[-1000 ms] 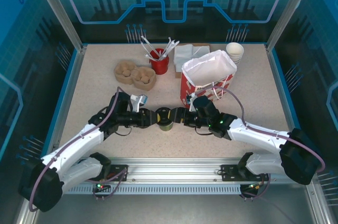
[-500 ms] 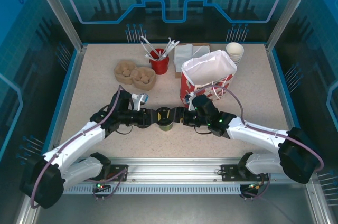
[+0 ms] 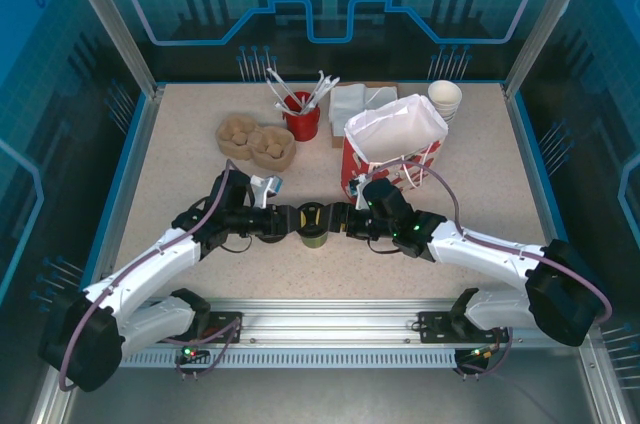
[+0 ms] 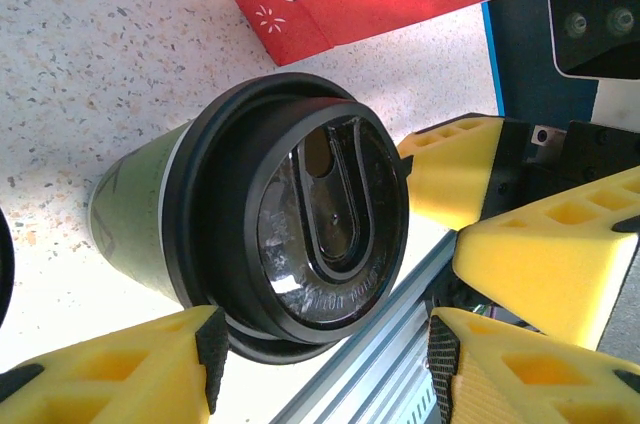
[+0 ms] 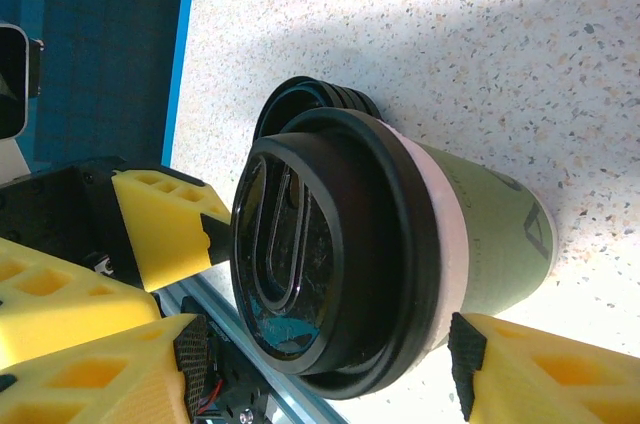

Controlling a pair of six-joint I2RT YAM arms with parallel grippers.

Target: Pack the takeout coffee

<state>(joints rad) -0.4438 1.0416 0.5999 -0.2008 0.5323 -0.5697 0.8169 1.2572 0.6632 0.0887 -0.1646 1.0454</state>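
The takeout coffee (image 3: 313, 228), an olive-green paper cup with a black lid, stands upright on the table at front centre. My left gripper (image 3: 293, 221) reaches it from the left and my right gripper (image 3: 335, 220) from the right, both at lid height. In the left wrist view the lid (image 4: 300, 224) sits just ahead of the open left gripper (image 4: 325, 359); one pad is near the lid's edge, the other well apart. The right wrist view has the cup (image 5: 480, 234) between the pads of the open right gripper (image 5: 328, 354), with a gap on one side.
A red paper bag (image 3: 395, 149) with a white lining stands open just behind the right gripper. Behind it are white cups (image 3: 445, 99) and napkins (image 3: 350, 99). A red cup of utensils (image 3: 301, 116) and pulp cup carriers (image 3: 256, 141) sit at back left. Black lids (image 5: 305, 99) lie beside the cup.
Both arms have crept only slightly around the cup. The cup stands where it was and neither gripper's jaws have changed width.
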